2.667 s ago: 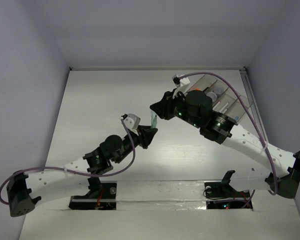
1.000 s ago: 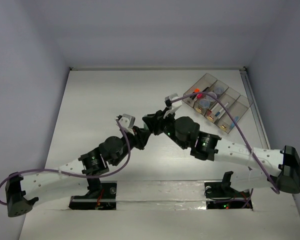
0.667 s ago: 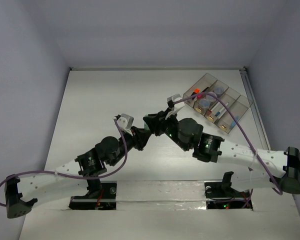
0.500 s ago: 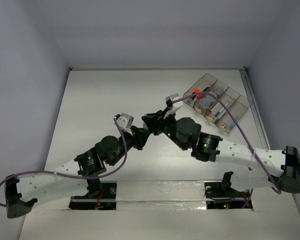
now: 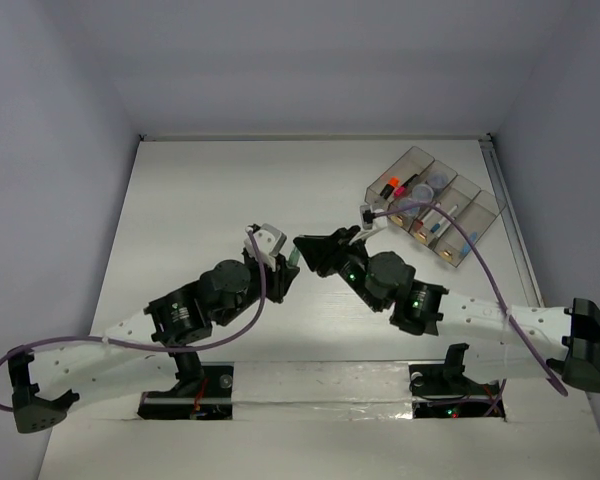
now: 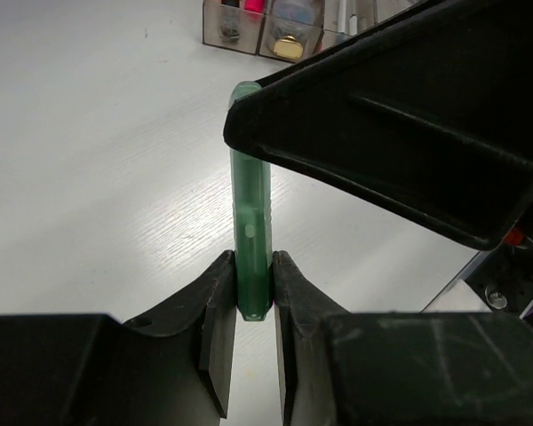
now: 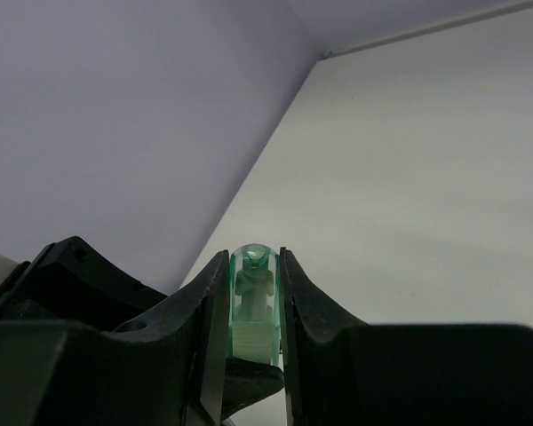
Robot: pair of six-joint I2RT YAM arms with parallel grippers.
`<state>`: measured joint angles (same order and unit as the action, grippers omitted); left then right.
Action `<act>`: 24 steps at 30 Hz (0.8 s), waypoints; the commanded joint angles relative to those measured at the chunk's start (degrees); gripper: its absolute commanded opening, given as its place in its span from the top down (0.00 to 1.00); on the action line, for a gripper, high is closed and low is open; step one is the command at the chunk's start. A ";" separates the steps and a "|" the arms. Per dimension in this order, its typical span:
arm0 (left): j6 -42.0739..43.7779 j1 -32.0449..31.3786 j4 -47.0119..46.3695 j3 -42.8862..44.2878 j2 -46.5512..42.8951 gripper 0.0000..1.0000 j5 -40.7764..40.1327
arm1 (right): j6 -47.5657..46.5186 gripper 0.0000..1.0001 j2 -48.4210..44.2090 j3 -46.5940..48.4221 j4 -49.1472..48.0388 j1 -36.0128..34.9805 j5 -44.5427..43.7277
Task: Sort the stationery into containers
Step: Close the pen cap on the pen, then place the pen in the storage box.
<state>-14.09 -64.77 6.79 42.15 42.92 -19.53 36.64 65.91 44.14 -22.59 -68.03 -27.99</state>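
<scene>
From above, the left gripper (image 5: 285, 263) and the right gripper (image 5: 303, 249) meet tip to tip over the middle of the white table (image 5: 200, 200). A pale-green translucent tube (image 5: 294, 258) shows as a small sliver between them. Well apart, at the far right, stands the smoky grey-brown translucent tray of four narrow bins (image 5: 483, 203). An orange highlighter (image 5: 388, 185) and a pink-black highlighter (image 5: 401, 189) lie at its left end. In the left wrist view the tube (image 6: 251, 235) stands upright and clear of the table. The left gripper's two black fingers (image 6: 218, 302) are closed tight against its lower end, one on each side. Its upper end shows just above the right gripper's broad black finger (image 6: 400, 142), and part of the tray (image 6: 215, 27) shows at the top edge. In the right wrist view the tube (image 7: 252, 306) sits end-on between the right gripper's fingers (image 7: 215, 311). They are drawn in to a narrow gap and press on both its sides. The left gripper's dark body (image 7: 80, 280) lies just beyond it.
</scene>
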 commanded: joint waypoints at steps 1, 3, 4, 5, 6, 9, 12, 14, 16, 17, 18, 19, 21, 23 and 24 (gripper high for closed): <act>-1.72 1.93 -26.99 7.17 0.14 1.00 -2.80 | -1.13 1.00 2.48 -3.37 20.22 -2.46 4.88; -4.26 1.93 -29.53 4.26 1.98 1.00 -0.34 | -1.57 1.00 2.21 -0.12 20.65 -2.46 2.94; -5.15 1.93 -30.16 2.69 2.43 1.00 0.88 | -1.92 1.00 2.38 1.11 21.09 -2.46 1.20; -5.86 1.93 -30.77 1.98 2.87 1.00 1.59 | -2.10 1.00 2.29 3.21 21.62 -1.07 0.14; -6.39 1.93 -31.74 1.45 3.14 0.98 2.30 | -2.28 1.00 2.21 4.02 21.62 -0.44 -0.31; -8.06 1.93 -31.92 -0.57 3.06 0.77 2.83 | -2.72 1.00 0.80 6.22 21.89 3.06 -1.45; -8.76 1.93 -32.19 -3.03 1.56 0.49 2.66 | -2.81 1.00 -1.13 7.53 21.62 8.41 -0.49; -9.12 1.93 -31.66 -4.26 1.03 0.40 2.65 | -2.89 1.00 -1.75 7.89 21.36 10.98 0.56; -9.20 1.93 -30.61 -4.88 0.24 0.36 3.09 | -2.89 1.00 -2.19 8.41 21.45 14.57 1.18; -9.20 1.93 -30.43 -5.67 -0.11 0.33 3.96 | -3.07 1.00 -2.28 8.59 21.45 15.81 0.83; -9.20 1.93 -29.91 -6.20 -0.98 0.32 4.32 | -3.16 1.00 -2.19 8.77 21.62 17.13 0.92; -9.29 1.93 -29.64 -6.55 -1.43 0.31 4.59 | -3.16 1.00 -2.10 9.03 21.88 18.71 1.35; -9.38 1.93 -27.98 -7.61 -3.35 0.28 4.85 | -4.38 1.00 -2.10 9.73 22.41 22.93 0.31; -9.47 1.93 -26.66 -8.75 -4.76 0.20 4.59 | -7.36 1.00 -1.93 10.96 27.04 26.78 -3.90; -9.38 1.93 -24.82 -9.10 -6.08 0.17 4.59 | -8.25 1.00 -2.19 11.05 28.38 28.29 -7.74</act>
<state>-23.03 -62.89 -18.48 34.35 39.59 -15.73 32.47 64.93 51.46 1.80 -43.90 -28.75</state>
